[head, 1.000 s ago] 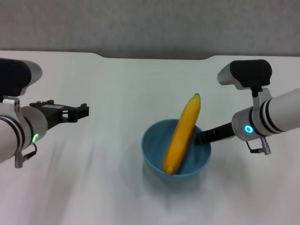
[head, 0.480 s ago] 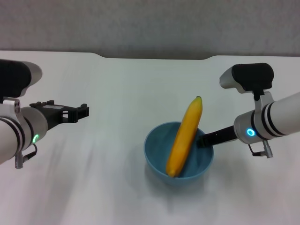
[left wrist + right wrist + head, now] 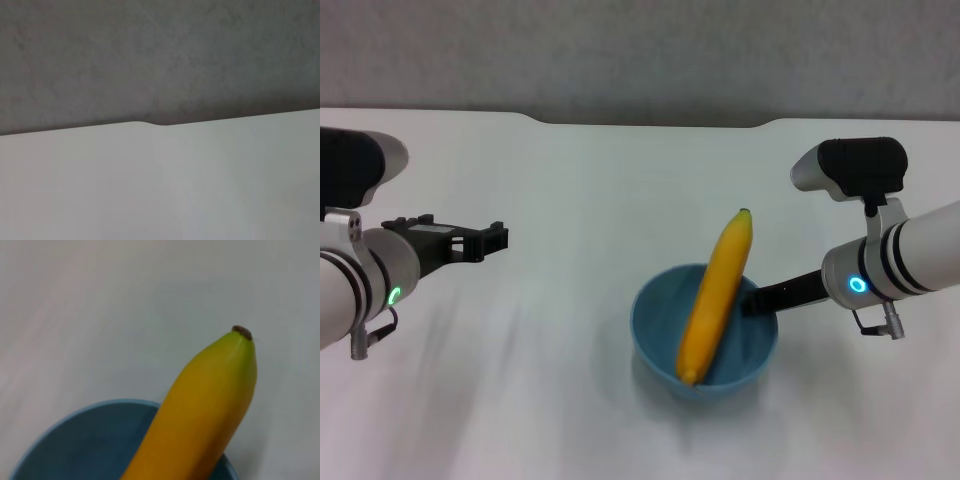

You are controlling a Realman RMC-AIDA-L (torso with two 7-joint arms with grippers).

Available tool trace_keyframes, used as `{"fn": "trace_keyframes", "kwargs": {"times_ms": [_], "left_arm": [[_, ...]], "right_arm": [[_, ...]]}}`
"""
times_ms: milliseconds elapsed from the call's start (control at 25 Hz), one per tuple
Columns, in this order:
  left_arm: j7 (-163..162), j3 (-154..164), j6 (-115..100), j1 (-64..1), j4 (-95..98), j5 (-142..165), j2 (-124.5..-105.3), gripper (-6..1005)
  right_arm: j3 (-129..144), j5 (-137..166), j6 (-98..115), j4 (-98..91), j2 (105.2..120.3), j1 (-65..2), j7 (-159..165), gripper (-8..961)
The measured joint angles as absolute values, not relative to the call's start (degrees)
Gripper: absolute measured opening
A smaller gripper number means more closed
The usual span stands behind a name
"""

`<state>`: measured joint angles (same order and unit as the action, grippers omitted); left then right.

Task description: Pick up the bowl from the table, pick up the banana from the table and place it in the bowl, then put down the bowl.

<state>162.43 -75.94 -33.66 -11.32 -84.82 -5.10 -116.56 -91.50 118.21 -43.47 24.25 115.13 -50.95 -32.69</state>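
The light-blue bowl [image 3: 658,335] holds the yellow banana [image 3: 716,298], which leans across it with its dark stem tip sticking up past the far rim. My right gripper [image 3: 752,298] is shut on the bowl's right rim and holds it low over the white table [image 3: 570,200]. The right wrist view shows the banana [image 3: 200,415] rising out of the bowl [image 3: 75,440]. My left gripper [image 3: 500,238] is open and empty, hovering at the left, well away from the bowl.
The table's far edge with its shallow notch [image 3: 650,122] lies behind, in front of a grey wall. The left wrist view shows only bare tabletop [image 3: 150,190] and that wall.
My right gripper has shifted the bowl with the banana a little to the right and lower. The left arm has not moved.
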Motion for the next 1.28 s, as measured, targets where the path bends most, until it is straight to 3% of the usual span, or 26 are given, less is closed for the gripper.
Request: {"fn": "trace_keyframes", "kwargs": {"times_ms": [440, 720, 920, 1240, 1280], "left_arm": [[162.6, -76.0, -33.4, -10.7, -85.2, -5.1, -116.44, 907], [162.6, -76.3, -33.2, -9.8, -85.3, -5.1, -116.45, 907], [162.7, -76.7, -33.0, -9.2, -85.4, -5.1, -116.46, 907], [162.8, -77.2, -30.1, -7.1, -85.4, -4.8, -116.45, 907], [162.8, -77.2, -30.1, -7.1, -85.4, -4.8, -116.45, 907]], "right_arm": [[-91.5, 118.2, -43.2, 24.9, 115.05, -50.3, -34.2, 116], [-91.5, 118.2, -43.7, 30.7, 114.78, -46.0, -35.5, 216], [-91.6, 118.9, -44.3, 40.7, 114.63, -39.4, -35.8, 287], [-92.4, 120.8, -44.1, 56.6, 114.78, -28.4, -37.9, 761], [-92.4, 120.8, -44.1, 56.6, 114.78, -28.4, -37.9, 785]]}}
